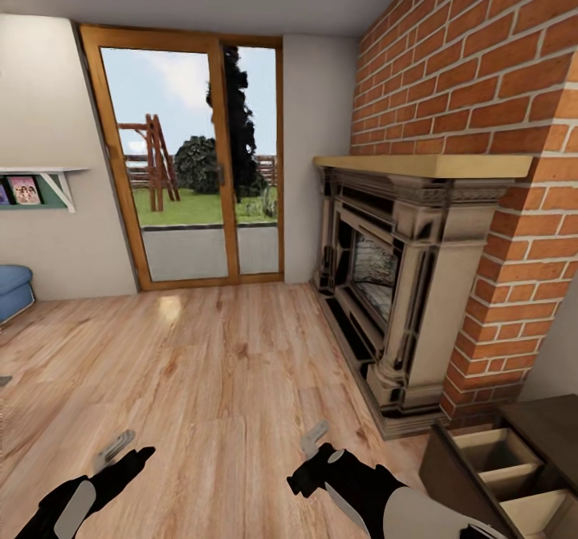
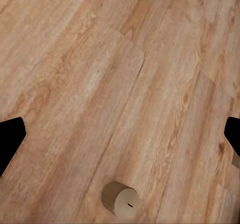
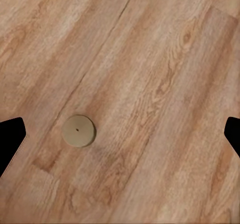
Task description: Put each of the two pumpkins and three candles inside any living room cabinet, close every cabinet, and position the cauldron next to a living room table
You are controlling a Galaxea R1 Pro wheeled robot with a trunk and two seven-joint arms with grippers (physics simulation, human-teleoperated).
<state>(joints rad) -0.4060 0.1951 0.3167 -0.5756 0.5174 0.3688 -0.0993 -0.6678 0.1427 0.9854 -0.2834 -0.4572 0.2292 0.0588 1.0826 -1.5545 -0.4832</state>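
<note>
The dark-brown cabinet (image 1: 449, 463) stands at the lower right of the head view, and one of its drawers (image 1: 495, 451) is pulled open, showing pale beige insides. In the left wrist view a tan candle (image 2: 121, 199) stands on the wood floor below the open black fingers (image 2: 11, 140). The right wrist view looks straight down on a candle (image 3: 78, 130), with its fingers (image 3: 10, 139) wide apart above it. My left gripper (image 1: 124, 452) and right gripper (image 1: 313, 452) both hover over the floor, holding nothing. The pumpkins, the cauldron and the glass table are out of view.
An ornate fireplace (image 1: 385, 282) with a wooden mantel juts from the brick wall (image 1: 482, 58) on the right. A glass patio door (image 1: 201, 162) is straight ahead. A blue seat (image 1: 12, 286) and a wall shelf (image 1: 40, 182) are at the far left. Wood floor (image 1: 209, 346) stretches ahead.
</note>
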